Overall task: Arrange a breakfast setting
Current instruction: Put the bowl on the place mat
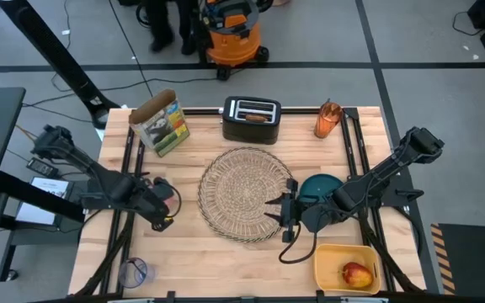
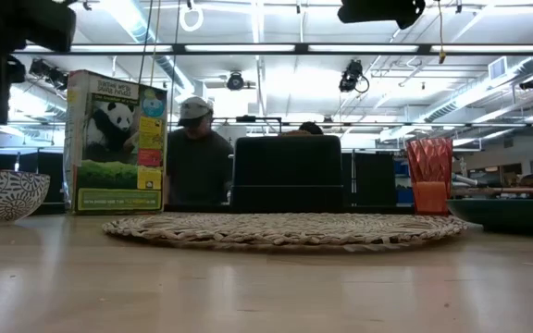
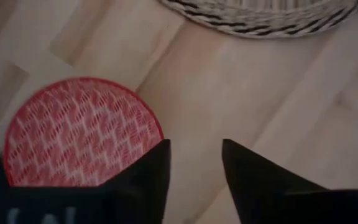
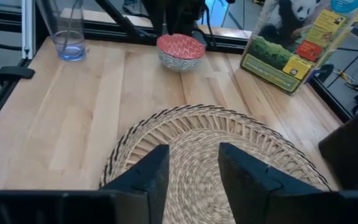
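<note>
The round wicker placemat [image 1: 244, 194] lies flat at the table's middle. My right gripper [image 1: 278, 210] hangs open over the placemat's [image 4: 197, 155] right edge, and the teal plate [image 1: 320, 185] sits on the table under that arm. My left gripper [image 3: 194, 168] is open and points down beside the small bowl [image 3: 82, 130], which has a red inside and a patterned outside. The bowl [image 4: 180, 50] stands on the wood left of the mat. The orange cup [image 1: 328, 119] stands at the far right. The apple [image 1: 356, 273] lies in a yellow tub.
A black toaster [image 1: 251, 119] and a panda cereal box [image 1: 162, 124] stand along the far edge. A clear cup [image 1: 133, 271] is at the near left corner, and the yellow tub [image 1: 335, 257] at the near right. A person [image 2: 197, 153] sits beyond the table.
</note>
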You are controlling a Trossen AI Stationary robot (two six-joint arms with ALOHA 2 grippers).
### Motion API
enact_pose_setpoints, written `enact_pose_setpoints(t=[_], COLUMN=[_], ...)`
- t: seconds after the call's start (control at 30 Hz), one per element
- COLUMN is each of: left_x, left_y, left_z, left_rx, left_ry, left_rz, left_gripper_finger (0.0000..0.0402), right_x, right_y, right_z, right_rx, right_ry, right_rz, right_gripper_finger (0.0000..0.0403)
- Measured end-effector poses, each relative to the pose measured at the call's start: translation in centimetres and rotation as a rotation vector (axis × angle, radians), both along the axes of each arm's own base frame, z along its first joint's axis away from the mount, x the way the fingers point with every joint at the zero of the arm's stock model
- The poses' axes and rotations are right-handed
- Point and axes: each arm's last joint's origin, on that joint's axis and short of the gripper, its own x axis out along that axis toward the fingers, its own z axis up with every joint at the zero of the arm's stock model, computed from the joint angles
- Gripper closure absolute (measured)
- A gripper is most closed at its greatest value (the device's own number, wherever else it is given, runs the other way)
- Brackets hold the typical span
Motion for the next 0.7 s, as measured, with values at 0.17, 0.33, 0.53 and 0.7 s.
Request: enact_pose_setpoints(t=[0.17, 0.33, 0.53, 0.7], left_x=[0.9, 1.0, 1.4, 1.4], left_y=[-0.3, 0.8, 1.5, 1.7], left_z=[-1.5, -4.8, -6.7, -6.8], left_rx=[0.039, 0.065, 0.022, 0.022], left_ry=[0.072, 0.22, 0.213, 0.216], left_rz=[0.036, 0.145, 0.142, 0.145], left_gripper_finger=[0.0218, 0.0217, 0.0217, 0.0228], right_x=[0.0, 0.0, 0.0, 0.0], right_y=[0.0, 0.0, 0.1, 0.2], right_z=[0.0, 0.0, 0.0, -0.1], right_rx=[0.003, 0.005, 0.037, 0.058], right_ry=[0.002, 0.002, 0.01, 0.017], right_rz=[0.003, 0.005, 0.036, 0.058], right_gripper_finger=[0.0248, 0.0248, 0.0248, 0.0249])
